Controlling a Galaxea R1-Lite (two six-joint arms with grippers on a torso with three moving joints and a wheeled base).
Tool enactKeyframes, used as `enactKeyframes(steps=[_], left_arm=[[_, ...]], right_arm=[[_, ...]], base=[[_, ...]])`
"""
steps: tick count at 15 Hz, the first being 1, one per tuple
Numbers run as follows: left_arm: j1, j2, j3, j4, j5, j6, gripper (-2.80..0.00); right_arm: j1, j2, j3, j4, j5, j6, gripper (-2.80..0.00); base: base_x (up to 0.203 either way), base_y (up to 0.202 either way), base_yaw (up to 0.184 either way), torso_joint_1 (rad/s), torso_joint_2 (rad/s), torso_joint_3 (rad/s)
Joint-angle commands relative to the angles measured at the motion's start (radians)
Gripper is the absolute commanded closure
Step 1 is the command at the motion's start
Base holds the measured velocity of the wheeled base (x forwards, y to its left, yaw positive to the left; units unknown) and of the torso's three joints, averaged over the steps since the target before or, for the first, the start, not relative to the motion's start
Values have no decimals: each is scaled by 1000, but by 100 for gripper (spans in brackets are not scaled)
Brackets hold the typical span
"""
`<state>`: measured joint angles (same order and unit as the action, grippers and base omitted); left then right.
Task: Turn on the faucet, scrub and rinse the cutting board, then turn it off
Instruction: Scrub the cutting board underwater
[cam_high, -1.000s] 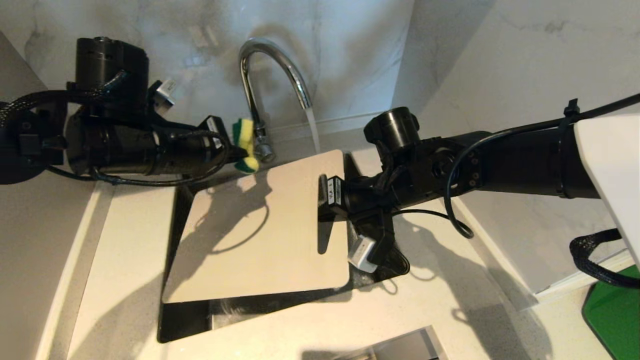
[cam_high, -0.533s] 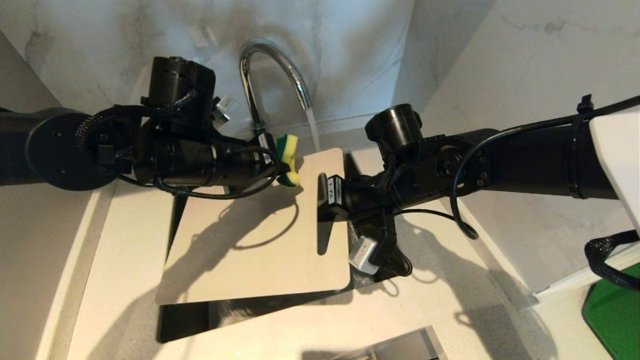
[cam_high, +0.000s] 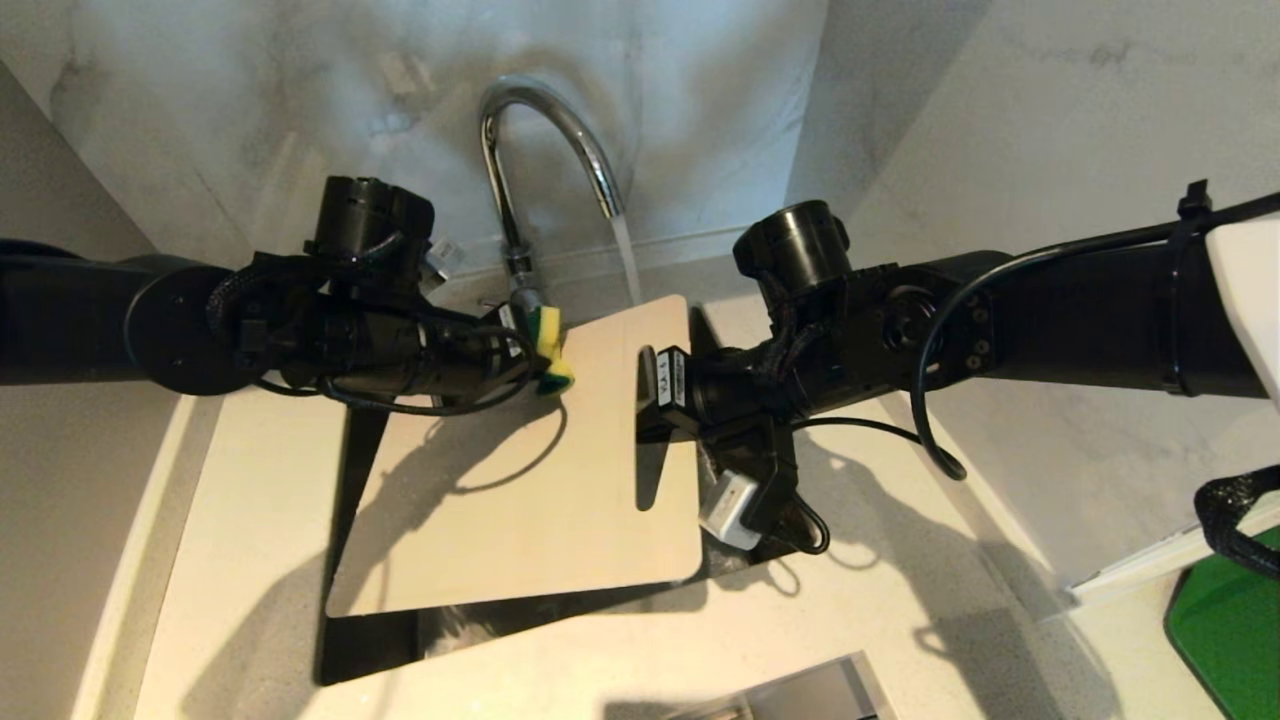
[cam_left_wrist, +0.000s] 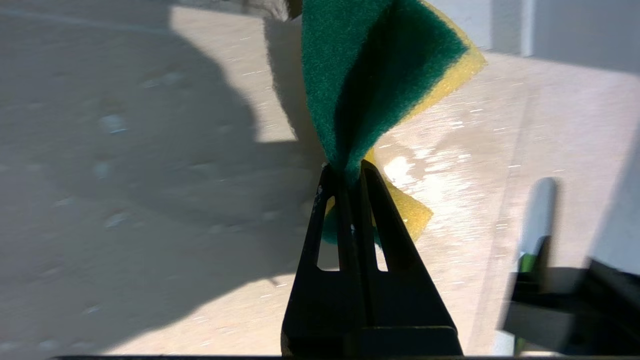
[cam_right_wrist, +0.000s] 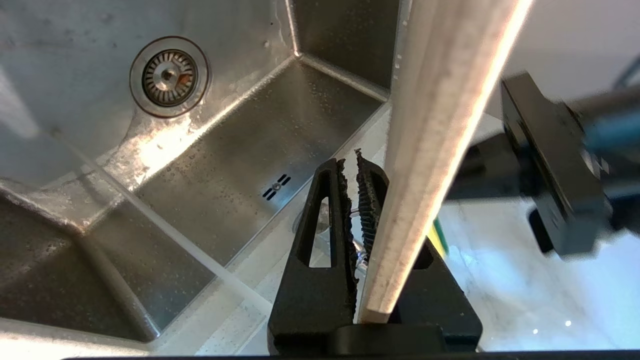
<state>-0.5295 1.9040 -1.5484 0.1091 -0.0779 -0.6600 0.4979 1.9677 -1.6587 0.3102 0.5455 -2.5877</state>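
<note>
I see the cutting board (cam_high: 520, 460) held over the sink (cam_high: 365, 640), tilted, its far corner just beside the stream of water (cam_high: 626, 262) running from the faucet (cam_high: 545, 140), which rises at the back edge of the counter (cam_high: 250, 520). The board is a large thin flat rectangle of pale cream-beige with rounded corners, and an elongated handle slot is cut near its right short end; shadows of my arms fall across its face. In the left wrist view its surface (cam_left_wrist: 150, 150) shows a wet, glossy patch beside the sponge. My right gripper (cam_high: 655, 395) is at that slotted end; in the right wrist view the board's edge (cam_right_wrist: 440, 140) runs thin and pale beside the right gripper (cam_right_wrist: 357, 162), whose ridged fingers stand pressed almost together, and I cannot tell from there just how they clamp the board. My left gripper (cam_high: 525, 345) is over the board's far edge near the faucet's base, its fingers squeezed tight on a folded yellow-and-green sponge (cam_high: 548, 345); the left gripper (cam_left_wrist: 345, 175) pinches that sponge (cam_left_wrist: 370, 75) at its fold, green side outward. Below the board, the steel basin's drain (cam_right_wrist: 169, 76) shows.
</note>
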Motion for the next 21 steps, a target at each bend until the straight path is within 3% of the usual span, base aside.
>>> enactKeyframes(steps=[1,12,18,21], left_arm=[[33,1,41,0,-6,-4,0],[250,-5,281,-197,-78,35,0],[415,7,423,-315,-162,86,0],[488,9,439,-338,-211,108,0]], right_arm=[[1,-9,-1,-2,5,-16,0],[1,-27,0,-2,8,-16,0],[1,-38,7,-2,10,-16,0],[1,-39,10,-2,10,-16,0]], base=[[0,0,0,0,0,0],[0,0,0,0,0,0],[0,0,0,0,0,0],[0,0,0,0,0,0]])
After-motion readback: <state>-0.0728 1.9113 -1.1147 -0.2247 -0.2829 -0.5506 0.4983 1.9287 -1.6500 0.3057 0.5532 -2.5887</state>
